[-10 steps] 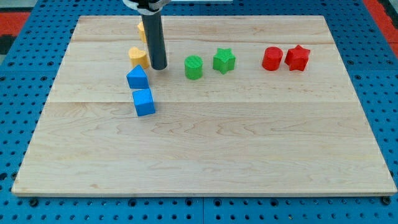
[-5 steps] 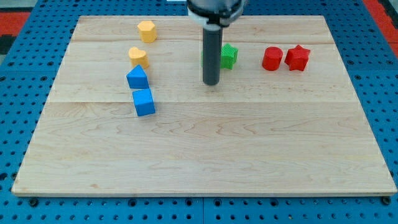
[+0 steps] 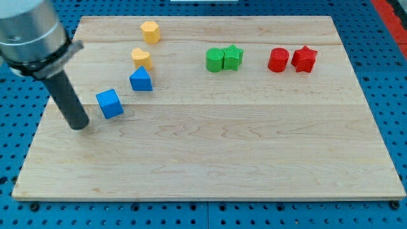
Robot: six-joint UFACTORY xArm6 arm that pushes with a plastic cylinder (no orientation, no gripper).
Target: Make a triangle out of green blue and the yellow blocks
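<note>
My tip [image 3: 79,125] rests on the board at the view's left, just left of and below a blue cube [image 3: 110,104]. A second blue block [image 3: 140,80], wedge-shaped, lies up and to the right of the cube. A yellow block [image 3: 141,58] sits just above that blue block, and another yellow block [image 3: 149,31] lies near the top edge. A green cylinder [image 3: 215,60] and a green star [image 3: 232,57] touch each other at the top middle.
A red cylinder [image 3: 278,60] and a red star [image 3: 304,59] sit side by side at the top right. The wooden board [image 3: 216,152] lies on a blue pegboard surface.
My tip swept from beside the yellow and blue blocks, past the green ones, to the left edge. The green cylinder now touches the star. The blue cube has shifted left and turned.
</note>
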